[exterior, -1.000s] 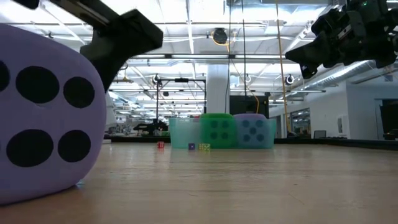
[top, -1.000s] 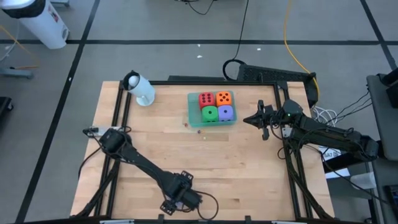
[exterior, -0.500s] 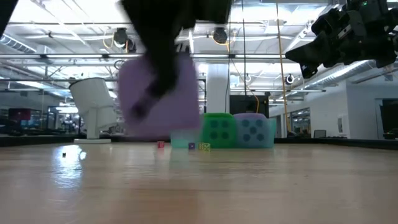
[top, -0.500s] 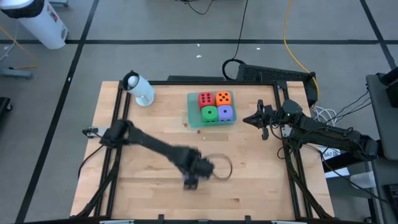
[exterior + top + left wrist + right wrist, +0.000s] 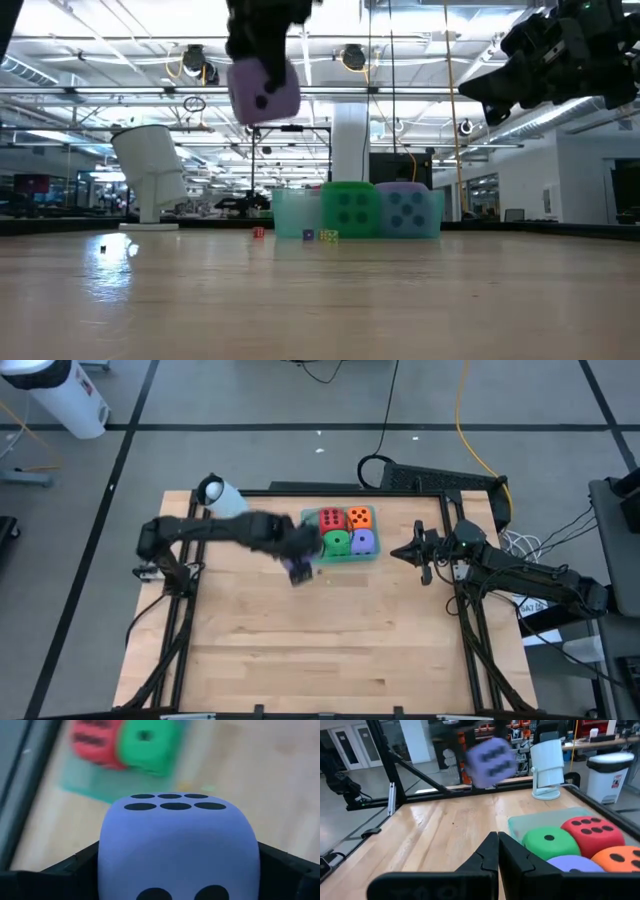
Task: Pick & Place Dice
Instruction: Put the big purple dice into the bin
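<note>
Left gripper [image 5: 296, 565] gripping purple-blue die [image 5: 263, 88], carrying it above table, just beside green tray [image 5: 310, 550]. Right gripper [image 5: 405, 553] hovering near tray, fingers pressed together, empty. Red die [image 5: 592, 834], orange die [image 5: 619, 858], green die [image 5: 550, 843], second purple-blue die [image 5: 570, 864] sitting in tray.

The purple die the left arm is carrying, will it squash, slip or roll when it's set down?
The purple die looks like soft foam with rounded corners, so it probably gives a little under the left claw, which holds it by its sides. It seems light, carried high above the table. Flat faces should stop rolling, though dropped it might bounce.
</note>
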Action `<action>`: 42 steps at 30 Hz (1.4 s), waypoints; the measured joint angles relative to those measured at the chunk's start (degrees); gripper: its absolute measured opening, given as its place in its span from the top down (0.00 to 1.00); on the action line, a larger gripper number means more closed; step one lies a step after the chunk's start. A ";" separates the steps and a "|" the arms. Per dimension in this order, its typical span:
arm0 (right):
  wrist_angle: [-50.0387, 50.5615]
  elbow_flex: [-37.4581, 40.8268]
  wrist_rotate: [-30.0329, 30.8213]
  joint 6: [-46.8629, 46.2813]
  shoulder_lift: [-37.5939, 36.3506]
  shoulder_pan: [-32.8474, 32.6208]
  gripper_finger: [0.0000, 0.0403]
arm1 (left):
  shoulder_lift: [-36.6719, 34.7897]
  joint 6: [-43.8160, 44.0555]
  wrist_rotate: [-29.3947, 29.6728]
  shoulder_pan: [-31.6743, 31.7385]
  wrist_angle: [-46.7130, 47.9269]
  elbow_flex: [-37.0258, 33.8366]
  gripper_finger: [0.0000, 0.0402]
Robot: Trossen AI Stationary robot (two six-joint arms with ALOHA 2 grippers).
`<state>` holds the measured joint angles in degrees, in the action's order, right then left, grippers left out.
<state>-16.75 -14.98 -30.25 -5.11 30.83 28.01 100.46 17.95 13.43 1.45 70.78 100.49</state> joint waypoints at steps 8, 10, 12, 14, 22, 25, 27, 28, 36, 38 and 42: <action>-0.95 0.00 0.11 2.82 0.31 0.00 1.00 | 3.26 -13.02 1.17 14.37 1.35 0.00 0.12; -1.04 0.00 0.25 2.83 0.70 0.00 1.00 | 4.29 -16.99 -0.20 17.30 1.86 0.00 0.12; -2.01 0.00 0.77 3.43 1.18 0.00 1.00 | 5.21 -20.55 -1.26 19.68 1.99 0.00 0.10; -2.06 0.00 2.36 3.76 1.41 0.00 1.00 | 6.38 -24.37 -1.33 20.95 1.58 0.00 0.09; -6.49 3.16 3.32 7.87 2.87 0.07 1.00 | 7.20 -35.51 -6.42 20.22 -3.93 0.04 0.12; -8.83 3.37 3.38 9.52 2.93 0.07 1.00 | 7.20 -38.59 -6.38 18.02 -5.11 0.07 0.11; -11.28 3.37 3.40 9.93 2.86 0.07 1.00 | 7.77 -38.33 -6.39 17.01 -5.94 0.13 0.10; -12.24 3.37 3.40 9.94 2.86 0.07 1.00 | 8.08 -37.70 -6.38 16.68 -6.19 0.13 0.10; -16.52 3.37 3.42 8.85 2.93 0.07 1.00 | 12.82 -35.10 -7.07 13.29 -8.06 0.13 0.10; -16.37 3.37 3.42 8.82 2.95 0.07 1.00 | 13.22 -36.01 -6.79 12.96 -8.50 0.14 0.09; -15.96 3.37 3.42 8.81 3.03 0.07 1.00 | 13.54 -35.94 -7.21 12.92 -7.94 1.33 0.09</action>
<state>-32.72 -11.62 -26.83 3.70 33.86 28.08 113.99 -17.99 6.22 14.37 62.84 101.82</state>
